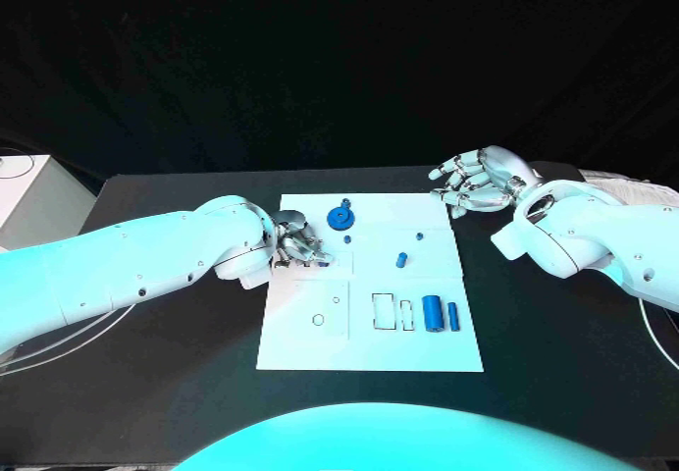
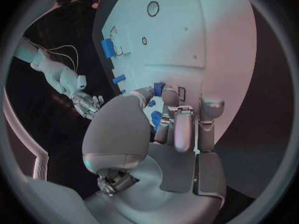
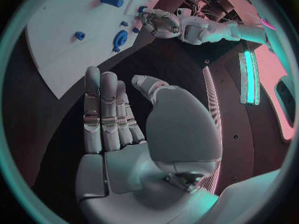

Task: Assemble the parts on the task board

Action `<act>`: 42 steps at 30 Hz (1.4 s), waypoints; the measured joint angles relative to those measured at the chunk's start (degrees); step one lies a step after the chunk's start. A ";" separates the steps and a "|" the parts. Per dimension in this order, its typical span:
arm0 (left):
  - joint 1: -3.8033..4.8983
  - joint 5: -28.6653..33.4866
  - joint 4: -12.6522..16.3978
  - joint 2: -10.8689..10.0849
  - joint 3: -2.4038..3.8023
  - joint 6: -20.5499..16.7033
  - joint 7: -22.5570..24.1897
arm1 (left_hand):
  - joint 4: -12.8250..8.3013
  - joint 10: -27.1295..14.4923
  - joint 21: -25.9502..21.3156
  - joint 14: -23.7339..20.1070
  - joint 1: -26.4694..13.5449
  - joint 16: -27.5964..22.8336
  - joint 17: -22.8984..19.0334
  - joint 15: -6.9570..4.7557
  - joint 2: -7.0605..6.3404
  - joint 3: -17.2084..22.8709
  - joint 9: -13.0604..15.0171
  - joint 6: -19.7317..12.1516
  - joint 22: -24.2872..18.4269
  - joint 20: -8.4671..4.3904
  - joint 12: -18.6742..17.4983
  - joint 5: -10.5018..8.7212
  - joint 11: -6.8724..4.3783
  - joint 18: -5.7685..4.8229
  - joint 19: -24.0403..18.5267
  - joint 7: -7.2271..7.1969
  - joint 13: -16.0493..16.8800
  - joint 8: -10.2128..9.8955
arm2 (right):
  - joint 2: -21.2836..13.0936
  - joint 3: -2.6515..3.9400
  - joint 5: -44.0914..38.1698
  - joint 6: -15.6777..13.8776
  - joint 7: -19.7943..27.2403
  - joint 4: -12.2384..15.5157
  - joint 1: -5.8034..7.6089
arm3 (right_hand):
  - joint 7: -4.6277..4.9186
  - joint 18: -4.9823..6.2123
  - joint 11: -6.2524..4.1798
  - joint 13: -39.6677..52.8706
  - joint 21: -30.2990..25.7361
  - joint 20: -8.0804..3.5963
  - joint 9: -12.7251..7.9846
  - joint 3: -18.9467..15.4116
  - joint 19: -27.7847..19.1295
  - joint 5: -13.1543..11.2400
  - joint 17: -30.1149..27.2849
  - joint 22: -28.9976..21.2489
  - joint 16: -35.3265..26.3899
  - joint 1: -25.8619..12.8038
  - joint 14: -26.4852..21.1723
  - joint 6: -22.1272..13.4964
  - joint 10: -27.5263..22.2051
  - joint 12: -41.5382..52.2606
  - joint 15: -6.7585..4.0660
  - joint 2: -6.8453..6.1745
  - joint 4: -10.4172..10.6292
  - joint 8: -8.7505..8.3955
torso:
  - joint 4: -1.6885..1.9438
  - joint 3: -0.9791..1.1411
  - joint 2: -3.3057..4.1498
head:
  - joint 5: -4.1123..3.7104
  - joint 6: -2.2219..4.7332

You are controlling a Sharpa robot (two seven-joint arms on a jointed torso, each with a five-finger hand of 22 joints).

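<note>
At the board's left edge your left hand [image 1: 293, 245] pinches a small blue part [image 2: 158, 88], low over the board [image 1: 425, 348], likely for seating. Your right hand [image 1: 479, 180] hovers empty, fingers apart, off the tabletop [image 1: 566, 334] corner, clear.

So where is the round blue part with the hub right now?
In the head view, the round blue part lies on the task board near its far edge, just right of the left hand, which isn't touching it.

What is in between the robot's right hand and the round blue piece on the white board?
Nothing. In the head view, only bare white task board and a strip of black table lie between the right hand and the round blue piece.
</note>
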 measured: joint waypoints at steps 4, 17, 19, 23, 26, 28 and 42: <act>0.02 0.45 -0.11 -0.01 0.00 0.05 0.02 | 2.43 0.17 0.30 0.00 0.58 0.00 0.00 0.00 -1.08 4.43 0.46 -0.85 0.41 0.00 -0.29 -0.01 0.36 0.00 0.00 0.47 -0.51 1.39 | 0.02 0.00 0.00 0.00 0.00 -0.02 -0.03 | 0.00 0.00 0.00 -0.02 0.00 0.00 0.00 0.00 0.00 0.00 0.01 0.00 0.00 -0.01 0.00 0.00 0.00 0.00 0.00 0.01 0.00 0.00 | 0.01 0.01 -0.01 | 0.00 0.00; 0.09 1.64 -0.19 -0.08 0.03 -0.11 0.14 | -1.08 0.87 0.92 0.00 -3.76 0.23 0.00 0.01 -2.63 10.54 1.37 -1.62 1.10 0.00 -0.27 -0.01 0.17 0.00 0.00 0.82 -0.29 2.89 | 0.03 0.00 0.02 0.02 0.00 -0.08 -0.19 | 0.00 0.00 0.00 -0.07 0.00 0.00 0.00 0.00 0.00 0.00 0.05 0.00 0.00 -0.23 0.00 0.00 0.00 0.00 0.00 0.23 0.00 0.00 | -0.01 0.01 -0.01 | -0.03 0.00; 0.20 1.82 -0.30 0.00 -0.02 0.08 0.05 | -1.00 0.87 0.92 0.00 -4.10 0.45 0.00 0.01 -2.42 10.64 1.40 -1.51 1.13 0.00 -0.11 -0.01 0.17 0.00 -0.01 0.71 -0.29 3.03 | 0.06 0.00 0.02 0.02 0.00 -0.10 -0.21 | 0.00 0.00 0.00 -0.07 0.00 0.00 0.00 0.00 0.00 0.00 0.05 0.00 0.00 -0.23 0.00 0.00 0.00 0.00 0.00 0.23 0.00 0.00 | -0.01 0.01 -0.02 | -0.04 0.00; 0.68 2.21 -0.77 0.36 -0.05 1.04 -0.28 | -3.45 0.87 1.15 0.00 -5.20 0.46 0.00 0.01 -3.04 13.23 1.41 -1.50 1.32 0.00 -0.11 -0.20 0.17 0.00 -0.01 0.70 -0.16 3.23 | 0.12 0.00 0.03 0.04 0.00 -0.15 -0.23 | 0.00 0.00 0.00 -0.07 0.00 0.00 0.00 0.00 0.00 0.00 0.05 0.01 0.00 -0.23 0.00 0.00 0.00 0.00 0.00 0.23 0.00 0.00 | -0.02 0.01 -0.02 | -0.03 0.00; 1.16 2.45 -0.99 0.49 0.01 2.18 -0.60 | -3.47 0.87 1.21 0.00 -5.46 0.66 0.00 0.01 -3.18 13.24 1.41 -1.50 1.39 0.00 -0.11 -0.20 0.17 0.00 -0.01 0.70 -0.13 3.49 | 0.17 0.00 0.03 0.06 0.00 -0.21 -0.27 | 0.00 0.00 0.00 -0.07 0.00 0.00 0.00 0.00 0.00 0.00 0.05 0.00 0.00 -0.23 0.00 0.00 0.00 0.00 0.00 0.23 0.00 0.00 | -0.05 0.02 -0.02 | -0.01 0.00; 1.45 2.63 -1.06 0.49 0.06 3.08 -0.80 | -3.47 0.88 1.20 0.00 -5.49 0.66 -0.01 0.01 -3.20 13.25 1.42 -1.49 1.47 0.00 0.21 -0.20 0.16 0.00 -0.01 0.70 -0.07 3.50 | 0.20 0.00 0.03 0.08 0.00 -0.26 -0.30 | 0.00 0.00 0.00 -0.07 0.00 0.00 0.00 0.00 0.00 0.00 0.05 0.00 0.00 -0.23 0.00 0.00 0.00 0.00 0.00 0.23 0.00 0.00 | -0.07 0.03 -0.02 | -0.01 0.00; 5.76 3.81 -1.23 0.46 0.86 12.75 -2.12 | -3.72 1.26 1.58 0.00 -5.76 0.89 -0.01 0.01 -3.48 13.15 1.66 -1.43 1.68 0.00 0.21 0.01 0.16 0.00 -0.01 0.64 -0.04 3.52 | 0.33 0.00 0.04 0.14 -0.03 -0.44 -0.50 | 0.00 0.00 0.00 -0.13 0.00 0.21 0.00 0.00 0.21 0.22 0.15 -0.07 0.00 -0.23 0.00 0.00 0.00 0.00 0.00 0.23 0.00 0.00 | 0.01 0.04 -0.07 | -0.19 0.00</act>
